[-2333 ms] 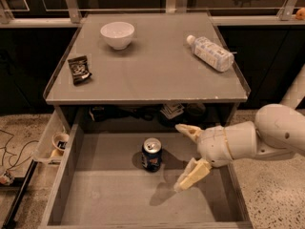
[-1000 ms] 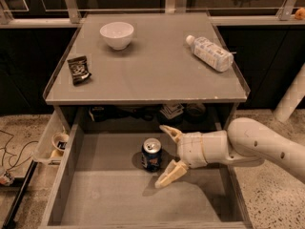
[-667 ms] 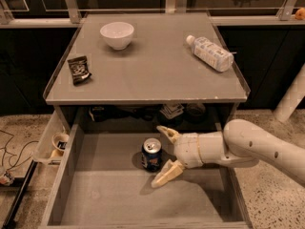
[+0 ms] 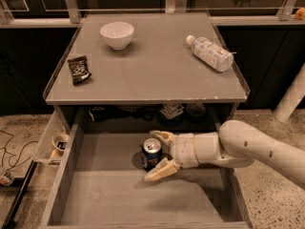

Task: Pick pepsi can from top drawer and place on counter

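Observation:
The pepsi can (image 4: 151, 153) stands upright on the floor of the open top drawer (image 4: 95, 194), near its back middle. My gripper (image 4: 159, 154) reaches in from the right and its two pale fingers are spread, one behind the can and one in front of it. The can sits between the fingers, which are not closed on it. The counter (image 4: 143, 70) lies above the drawer.
On the counter are a white bowl (image 4: 116, 35) at the back left, a dark snack packet (image 4: 78, 69) at the left edge and a clear plastic bottle (image 4: 209, 52) lying at the right. A small pale side bin with a cup (image 4: 59, 141) hangs left of the drawer.
My gripper has moved left along the drawer until its open fingers straddle the can. The can has not moved.

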Available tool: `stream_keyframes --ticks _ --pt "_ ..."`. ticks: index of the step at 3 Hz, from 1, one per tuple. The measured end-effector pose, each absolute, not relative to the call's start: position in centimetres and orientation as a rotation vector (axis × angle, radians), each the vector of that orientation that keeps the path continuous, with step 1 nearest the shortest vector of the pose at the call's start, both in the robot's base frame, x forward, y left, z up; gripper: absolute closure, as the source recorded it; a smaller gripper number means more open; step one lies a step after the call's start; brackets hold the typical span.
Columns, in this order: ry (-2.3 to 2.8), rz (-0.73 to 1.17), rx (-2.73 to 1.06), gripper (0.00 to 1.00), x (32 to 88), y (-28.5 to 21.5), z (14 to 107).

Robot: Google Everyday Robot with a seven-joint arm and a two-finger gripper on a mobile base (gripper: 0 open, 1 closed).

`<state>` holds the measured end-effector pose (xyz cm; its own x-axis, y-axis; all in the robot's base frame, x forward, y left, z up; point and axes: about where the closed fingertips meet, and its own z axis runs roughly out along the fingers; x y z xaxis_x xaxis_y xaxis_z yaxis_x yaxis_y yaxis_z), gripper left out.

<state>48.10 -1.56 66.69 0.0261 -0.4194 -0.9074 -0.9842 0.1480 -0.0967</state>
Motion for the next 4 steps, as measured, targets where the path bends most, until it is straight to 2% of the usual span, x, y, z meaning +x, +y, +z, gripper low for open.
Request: stream_keyframes --ticks 3,4 --pt "1.538 0.803 -1.411 0.89 48.1 -1.6 66.7" --pt "1.527 0.789 -1.419 1.00 48.2 -1.8 68.5"
